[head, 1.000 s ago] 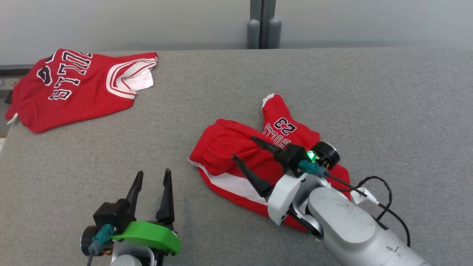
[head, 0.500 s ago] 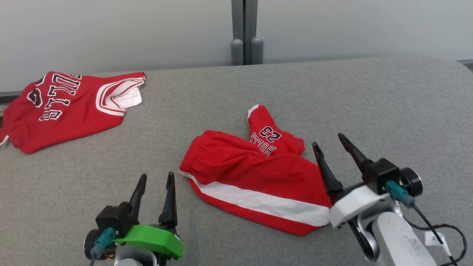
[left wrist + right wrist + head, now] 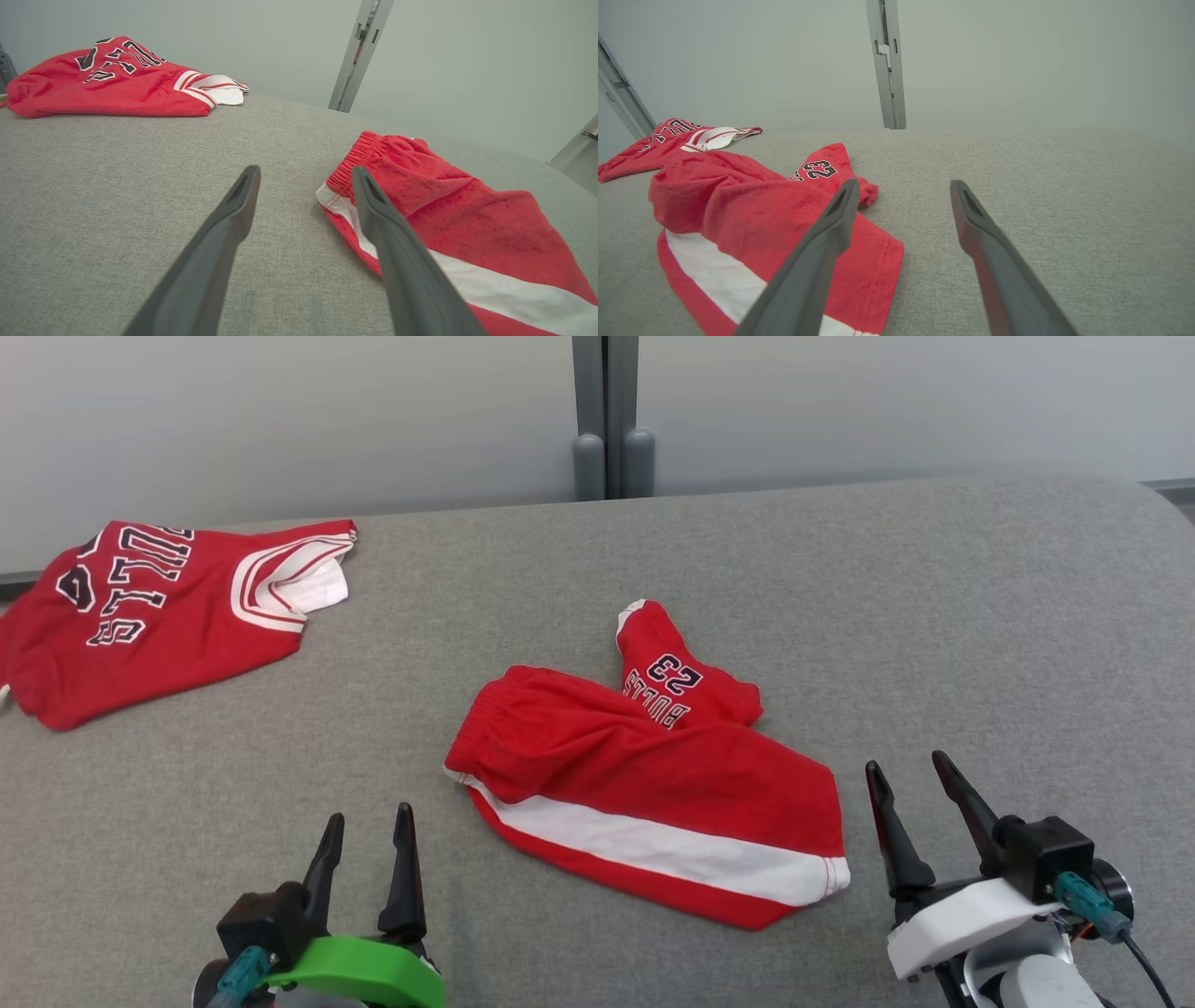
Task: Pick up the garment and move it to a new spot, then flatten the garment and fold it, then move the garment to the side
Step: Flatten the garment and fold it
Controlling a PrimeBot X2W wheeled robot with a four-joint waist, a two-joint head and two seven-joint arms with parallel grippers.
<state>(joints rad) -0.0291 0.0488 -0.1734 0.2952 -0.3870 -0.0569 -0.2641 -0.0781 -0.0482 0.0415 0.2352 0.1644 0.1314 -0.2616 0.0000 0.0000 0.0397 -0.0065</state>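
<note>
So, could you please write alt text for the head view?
Red shorts with a white stripe lie rumpled on a grey surface, between the open left end effector and open right end effector; a red jersey lies far left.

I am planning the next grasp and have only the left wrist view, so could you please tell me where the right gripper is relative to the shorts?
Observer: The right gripper is open and sits just beyond the hem end of the shorts. The head view shows a gap between them.
Operator: Thank you. Do both legs lie together?
Observer: No. The leg printed 23 sticks out from under the upper one, angled away from the robot.
Operator: Is my left gripper over the cloth?
Observer: No. In the head view the left gripper is open, beside the waistband and off the cloth.
</note>
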